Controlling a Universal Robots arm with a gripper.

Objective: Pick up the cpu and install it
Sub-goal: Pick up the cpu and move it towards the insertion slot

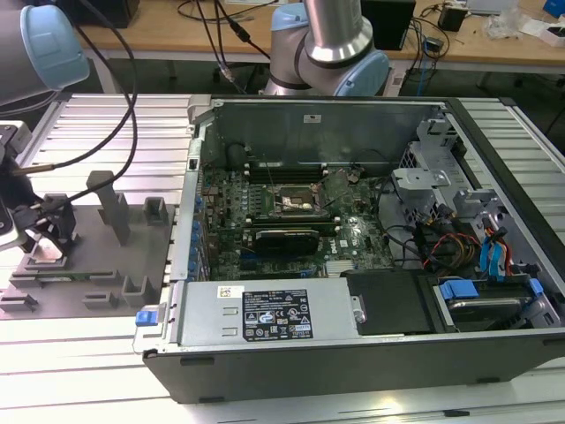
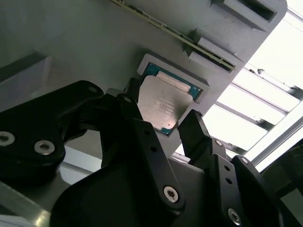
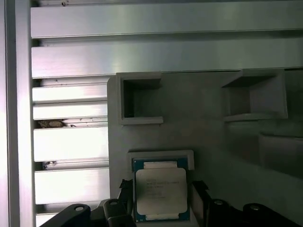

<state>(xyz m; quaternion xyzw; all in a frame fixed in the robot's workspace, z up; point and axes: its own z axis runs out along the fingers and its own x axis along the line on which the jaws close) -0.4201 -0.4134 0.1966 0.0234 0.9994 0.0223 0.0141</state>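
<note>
Cpu [image 2: 161,105] — flat, silvery square in grey moulded tray [image 3: 213,151] — straddled by end effector [image 3: 162,187], jaws apart.

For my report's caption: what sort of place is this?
Probably a robotics lab bench for computer assembly: an open computer case lies on a ribbed aluminium table, a grey tray holds the cpu, and cabled desks stand behind.

We can read no word or number anywhere. In the exterior view, a large black-and-white printed label [image 1: 277,316] sits on the silver-grey metal power supply box [image 1: 203,320], at six o'clock inside the open dark computer case [image 1: 353,367]. A small white sticker [image 1: 231,292] lies at the label's ten o'clock. A pale wall sticker [image 1: 313,118] sits on the case's grey inner wall at twelve o'clock. In both wrist views, the cpu [image 3: 161,191] [image 2: 161,106], a flat square chip with a silvery-grey metal top, carries faint lines of fine print that we cannot make out.
</note>
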